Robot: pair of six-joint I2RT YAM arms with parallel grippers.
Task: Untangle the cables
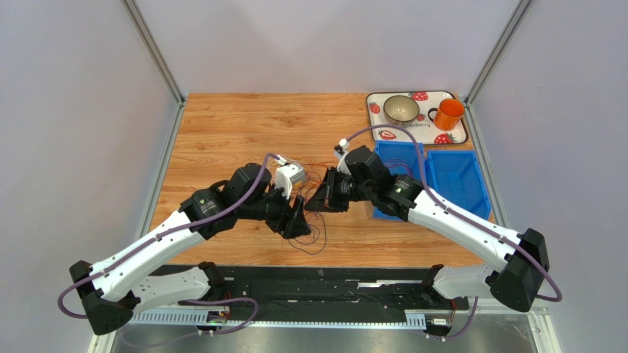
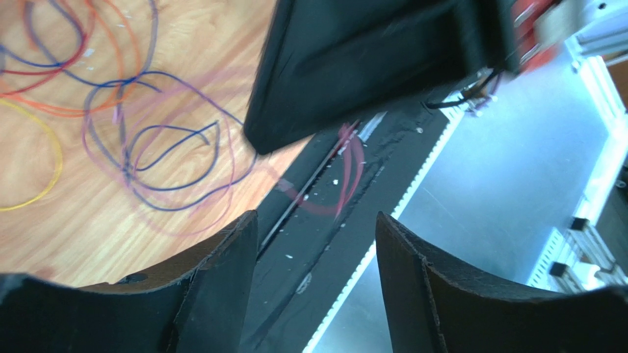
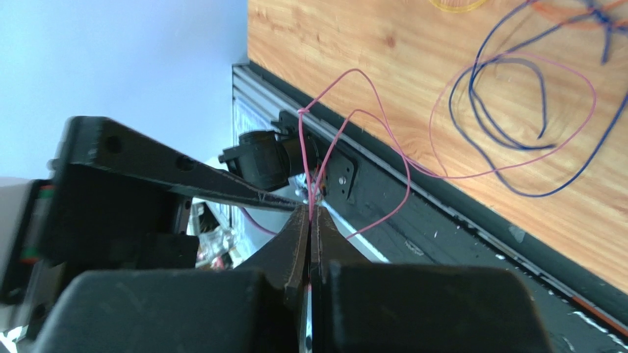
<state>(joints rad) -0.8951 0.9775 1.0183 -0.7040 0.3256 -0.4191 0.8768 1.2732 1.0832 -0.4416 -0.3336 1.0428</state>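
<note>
Two black fingers of the right gripper [image 3: 309,219] fill the foreground of its wrist view, pressed flat together with no gap. Pinched between their tips is a pink cable [image 3: 302,114], which rises from the grip to a small knot just beyond the fingertips. From the knot it runs off in thin strands towards the table [image 1: 221,132].

Beyond that gripper and to its right, the other cables [image 2: 147,154] lie in loose loops on the wood: dark blue, purple, orange-red and yellow. Just under its fingertips is a black rail [image 3: 413,220] along the table's near edge.

Seen from its own wrist, the left gripper [image 2: 315,224] stands with its fingers well apart and nothing between them. A blurred pink strand crosses the rail beyond the gap. The loops lie ahead of this gripper and to its left. A dark, blurred body hangs just ahead of it.

From above, both arms reach inward from their bases with elbows bent. The left forearm angles right, the right forearm angles left, and the two grippers almost meet over the middle of the table. A few cable loops lie just below them. Behind the right arm sit two blue bins [image 1: 457,176].
</note>
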